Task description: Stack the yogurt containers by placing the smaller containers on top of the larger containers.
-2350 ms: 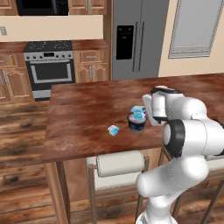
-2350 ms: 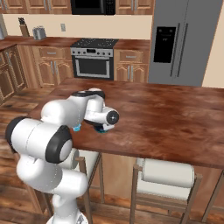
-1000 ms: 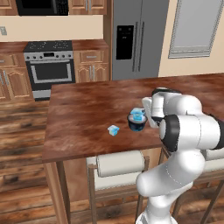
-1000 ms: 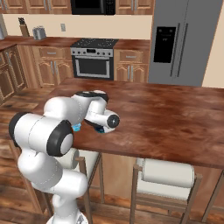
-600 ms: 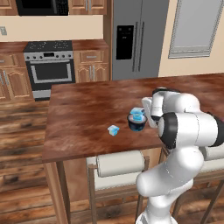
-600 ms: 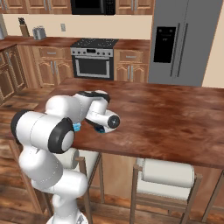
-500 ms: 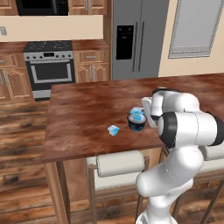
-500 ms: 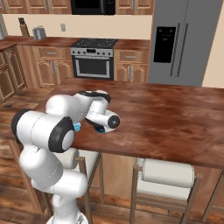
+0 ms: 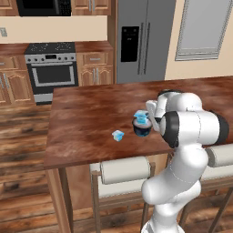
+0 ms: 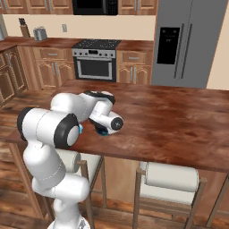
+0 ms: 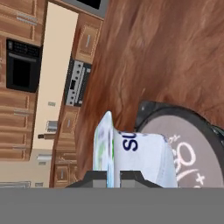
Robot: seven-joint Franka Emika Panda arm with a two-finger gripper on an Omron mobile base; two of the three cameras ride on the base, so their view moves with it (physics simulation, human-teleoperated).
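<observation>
In the left base view, one small light-blue translucent cup point(image 9: 142, 118) sits above the round dark navy tub point(image 9: 142, 129) on the wooden island counter point(image 9: 91, 123), and a second small light-blue cup point(image 9: 118, 135) stands apart to the left. The hand view shows the gripper point(image 11: 114, 176) with fingers pressed together on the first cup's pale lid edge

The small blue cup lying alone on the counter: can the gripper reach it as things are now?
Probably not yet. The gripper is shut on another cup above the dark tub. The lone cup stands apart with bare counter around it.
</observation>
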